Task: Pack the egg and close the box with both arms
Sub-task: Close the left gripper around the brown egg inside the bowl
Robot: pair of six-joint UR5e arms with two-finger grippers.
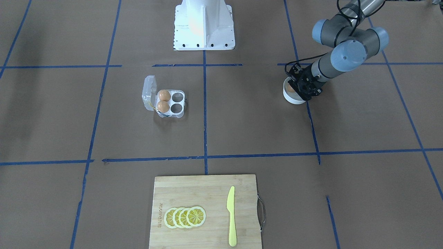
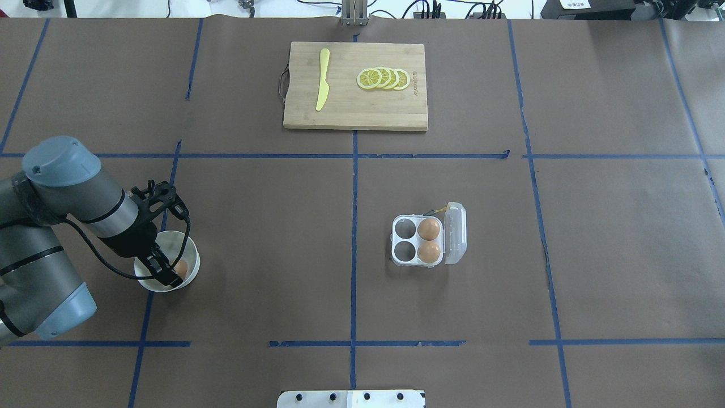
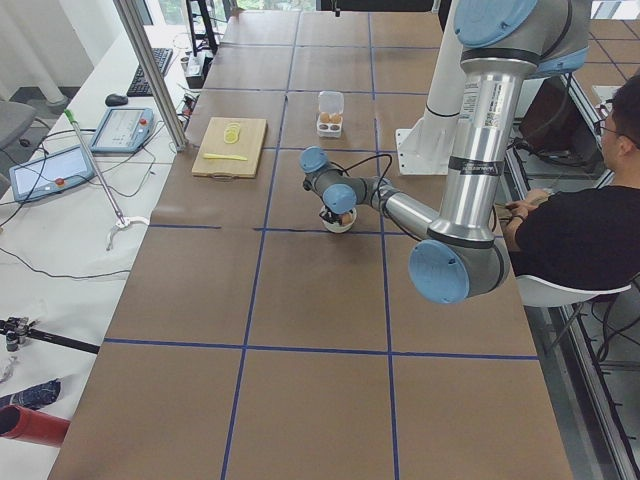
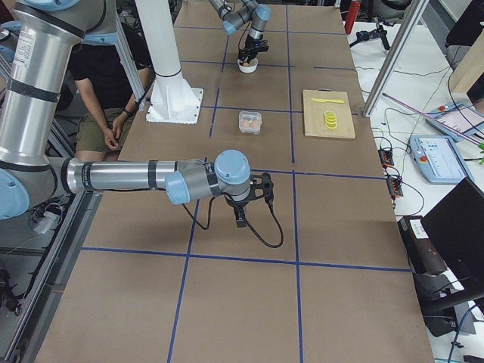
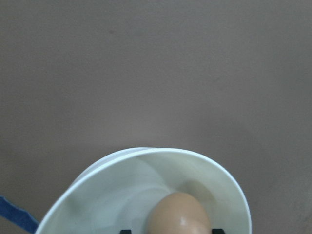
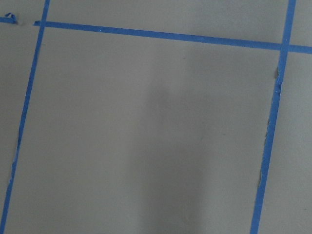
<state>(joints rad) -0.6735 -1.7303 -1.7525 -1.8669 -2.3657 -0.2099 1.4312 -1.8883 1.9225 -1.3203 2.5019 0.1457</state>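
One orange-brown egg (image 2: 180, 268) lies in a round white bowl (image 2: 191, 250) at the table's left. My left gripper (image 2: 169, 273) reaches down into the bowl. In the left wrist view the egg (image 5: 179, 214) sits between two black fingertips (image 5: 126, 231) with a gap showing, so the gripper is open around it. The clear box (image 2: 396, 242) stands right of centre with its lid (image 2: 456, 241) open, two eggs (image 2: 429, 229) in the cells by the hinge and two cells empty. My right gripper (image 4: 240, 221) shows only in the exterior right view, over bare paper; I cannot tell whether it is open.
A wooden cutting board (image 2: 355, 110) at the far middle holds a yellow knife (image 2: 323, 79) and lemon slices (image 2: 384, 78). The white pedestal (image 1: 204, 24) stands at the robot's side. Blue tape lines cross the brown paper. A seated person (image 3: 570, 230) is beside the table.
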